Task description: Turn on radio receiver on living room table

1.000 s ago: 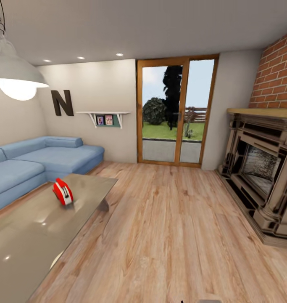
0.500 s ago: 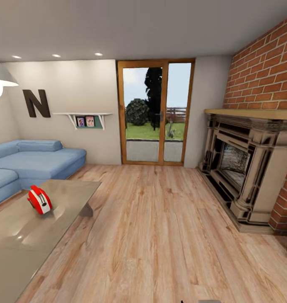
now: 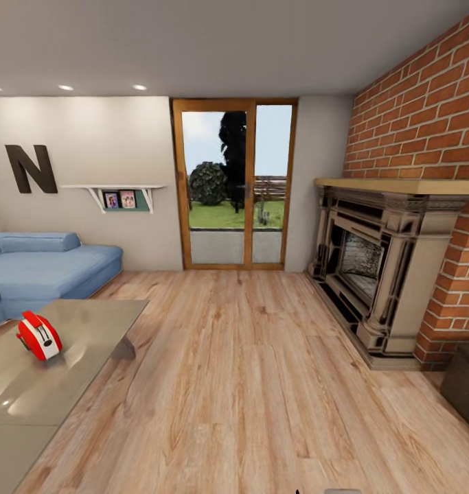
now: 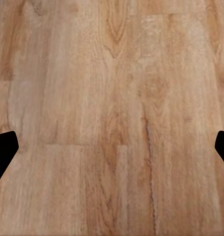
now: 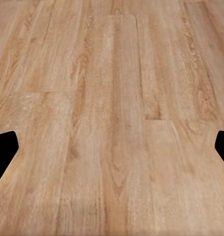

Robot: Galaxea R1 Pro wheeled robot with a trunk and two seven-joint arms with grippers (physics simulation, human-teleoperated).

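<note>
Head view lower left: red radio receiver (image 3: 38,335) on glossy grey table (image 3: 90,322), wrist views: left gripper (image 4: 112,147) and right gripper (image 5: 112,147) fingers spread wide over wood plank floor (image 3: 261,384).

Floor: we see light wood planks (image 3: 261,384) running toward the far wall.
Walls: beige, with a dark letter N (image 3: 30,169) and a white shelf (image 3: 114,189) holding two small pictures.
Right side: red brick wall (image 3: 426,116) above a carved fireplace (image 3: 382,264).
Far wall: wood-framed glass doors (image 3: 234,184) showing grass and trees.
Furniture: blue sofa (image 3: 49,264).
Light: three recessed ceiling spots (image 3: 66,87).
</note>
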